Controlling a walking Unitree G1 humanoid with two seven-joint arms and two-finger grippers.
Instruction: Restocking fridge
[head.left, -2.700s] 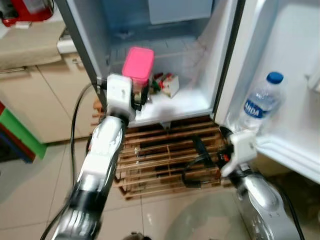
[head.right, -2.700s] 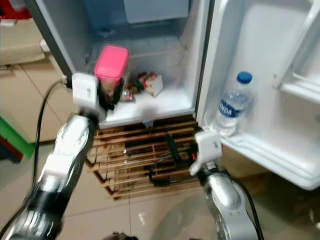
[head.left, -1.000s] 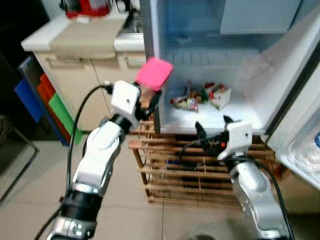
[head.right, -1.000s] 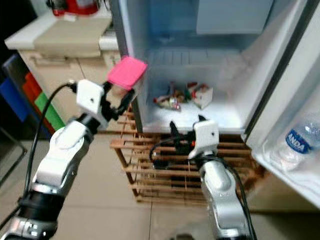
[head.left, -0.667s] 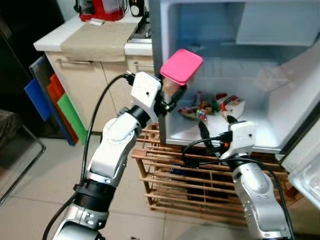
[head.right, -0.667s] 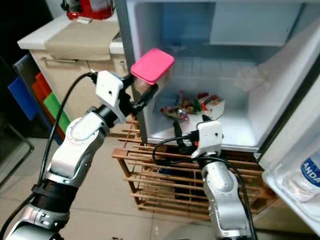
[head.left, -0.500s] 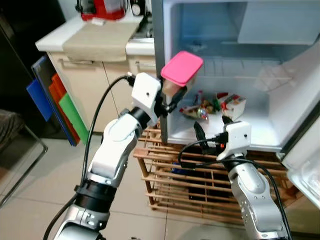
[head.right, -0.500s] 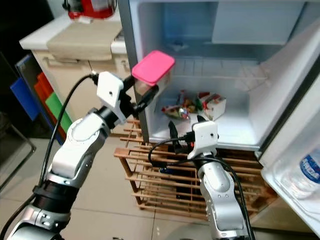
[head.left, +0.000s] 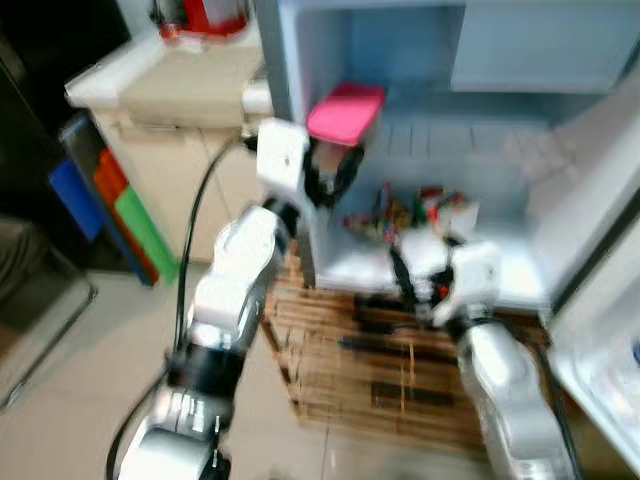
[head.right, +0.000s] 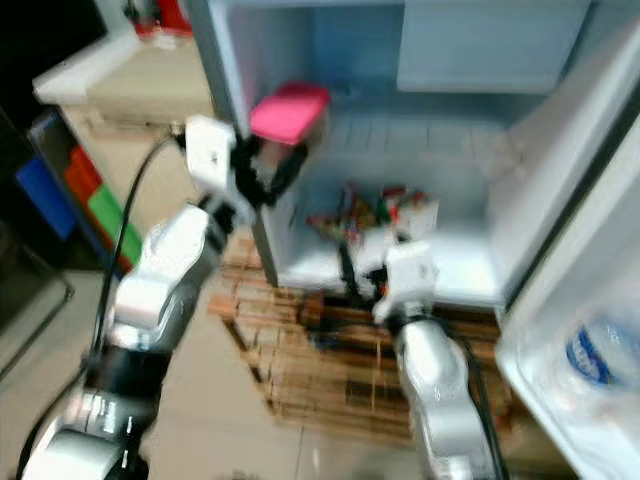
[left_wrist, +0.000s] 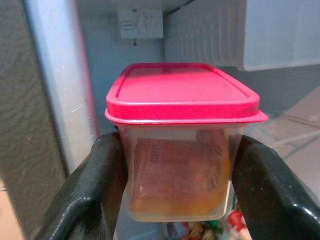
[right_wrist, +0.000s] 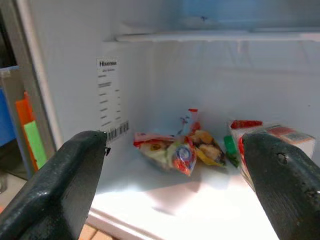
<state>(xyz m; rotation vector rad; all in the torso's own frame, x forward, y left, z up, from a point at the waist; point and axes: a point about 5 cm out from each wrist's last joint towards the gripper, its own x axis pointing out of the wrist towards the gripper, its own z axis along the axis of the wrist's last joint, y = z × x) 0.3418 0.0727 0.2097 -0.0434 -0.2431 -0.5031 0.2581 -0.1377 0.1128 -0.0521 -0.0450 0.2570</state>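
Pink-lidded clear container (left_wrist: 180, 145) (upright) held inside open fridge (head.left: 560, 200).

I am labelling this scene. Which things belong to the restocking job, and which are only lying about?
For the job:
- pink-lidded container in left end effector
- open fridge
- right end effector, open

Lying about:
- snack packets
- water bottle
- wooden rack
- red appliance
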